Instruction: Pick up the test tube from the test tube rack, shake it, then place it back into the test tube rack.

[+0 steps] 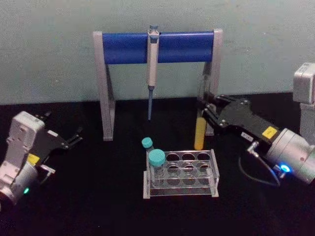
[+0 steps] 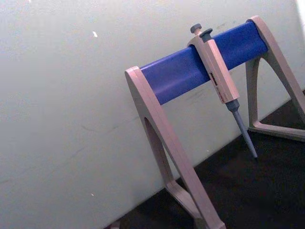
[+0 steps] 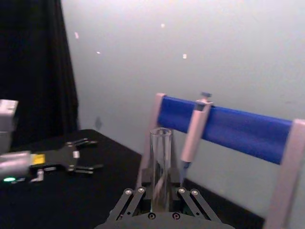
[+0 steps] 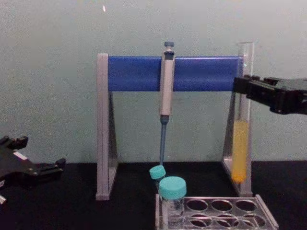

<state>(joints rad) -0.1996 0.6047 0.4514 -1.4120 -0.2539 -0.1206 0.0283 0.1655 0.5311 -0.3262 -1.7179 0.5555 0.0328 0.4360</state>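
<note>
Test tube: the test tube [image 1: 199, 132] [image 4: 240, 148] [image 3: 160, 167] is held upright, outside the rack; yellow-orange liquid is seen in its lower part and its open top is uncapped.
Tube position: it is seen just behind the far right corner of the rack, in front of the right leg of the pipette stand.
Right gripper: the right gripper [image 1: 203, 110] [image 4: 242, 88] is reached in from the right, and its jaws are clenched on the clear upper glass of the tube, above the liquid.
Test tube rack: the test tube rack [image 1: 215, 172] [image 4: 264, 211] is set flat on the counter, in front of the stand; most of its round holes are seen open.
Vials: two teal-capped vials [image 1: 157, 160] [image 4: 171, 191] are stood at the left end of the rack, one behind the other.
Pipette stand: the pipette stand [image 1: 128, 46] [image 4: 134, 72] [image 2: 176, 74] is placed at the back by the wall, and a grey pipette [image 1: 153, 59] [image 4: 166, 86] [image 2: 220, 78] is hung from its blue bar.
Left gripper: the left gripper [image 1: 76, 136] [image 4: 57, 165] [image 3: 88, 155] is parked low at the left, well apart from the rack, with its jaws released and nothing between them.
Counter: the counter [image 1: 98, 196] is covered in black.
</note>
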